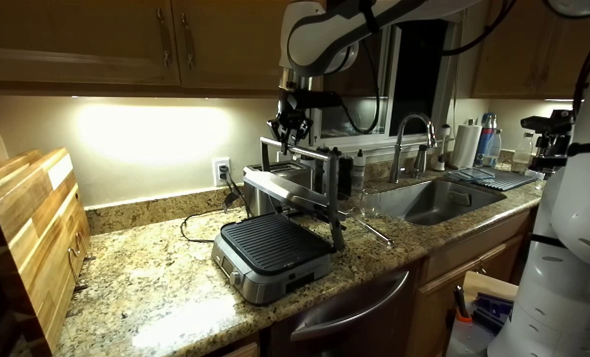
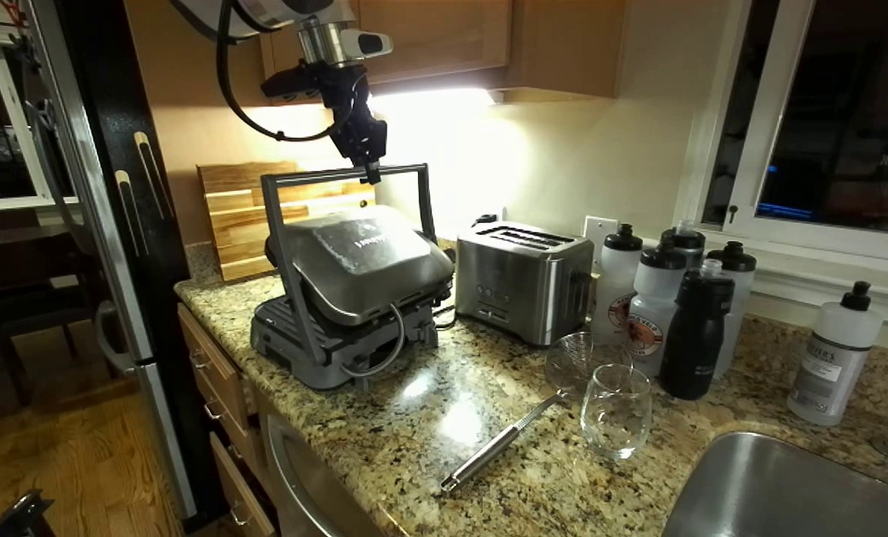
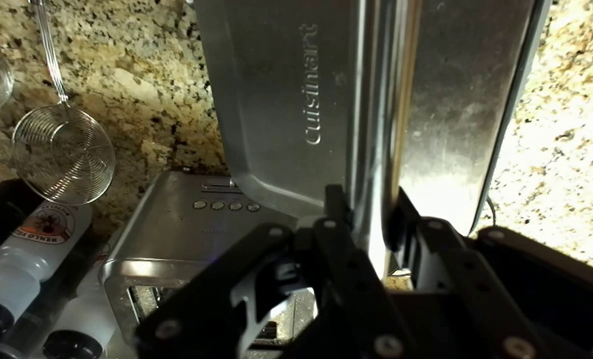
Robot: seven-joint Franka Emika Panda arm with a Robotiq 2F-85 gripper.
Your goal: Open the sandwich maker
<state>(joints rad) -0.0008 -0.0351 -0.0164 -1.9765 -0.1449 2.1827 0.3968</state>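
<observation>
The sandwich maker is a silver-grey press on the counter. Its lid [image 1: 285, 188] is raised and tilted, and it also shows in an exterior view [image 2: 373, 257] and the wrist view [image 3: 286, 94]. The dark ribbed lower plate [image 1: 275, 243] is exposed beneath it. The bar handle [image 1: 312, 152] stands up above the lid on two side arms; its bar also shows in the wrist view [image 3: 378, 109]. My gripper [image 1: 288, 141] is at the bar, with one finger against each side of it in the wrist view [image 3: 369, 214]. The lid's underside is mostly hidden.
A steel toaster [image 2: 522, 283] stands close behind the sandwich maker. Several bottles [image 2: 649, 298], a strainer [image 2: 489, 451] and a glass [image 2: 616, 418] are beside it near the sink [image 1: 424, 198]. Wooden boards [image 1: 42, 238] stand at the counter's far end; cabinets [image 1: 225, 44] hang above.
</observation>
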